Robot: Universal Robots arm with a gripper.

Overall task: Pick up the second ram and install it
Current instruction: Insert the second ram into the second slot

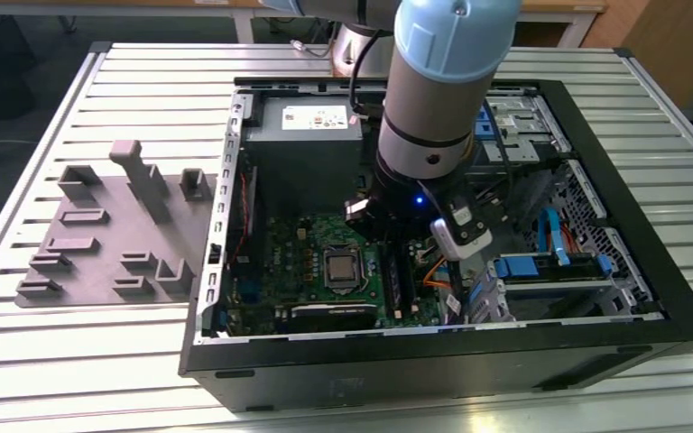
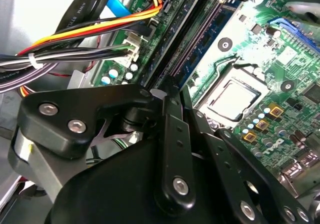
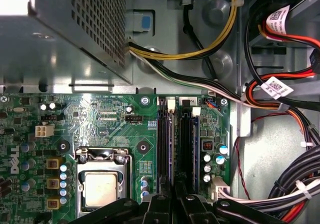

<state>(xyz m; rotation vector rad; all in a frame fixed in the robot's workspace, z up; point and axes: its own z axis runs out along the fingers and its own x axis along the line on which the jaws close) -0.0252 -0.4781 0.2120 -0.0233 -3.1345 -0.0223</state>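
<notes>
Gripper point(image 2: 170, 101) deep inside the open case point(image 1: 635, 298), fingers drawn tight together right over the memory slots point(image 3: 186, 144) beside the processor point(image 3: 100, 189). Best handled square and straight down: even push along the top edge, stick kept parallel to the slot, well clear of the cable bundle point(image 2: 75, 39). Second ram point(image 2: 200, 51) standing on edge in its slot just under the tips, thin, dark, narrow, chips along its face. Pinched or merely pressed on, cannot tell.
</notes>
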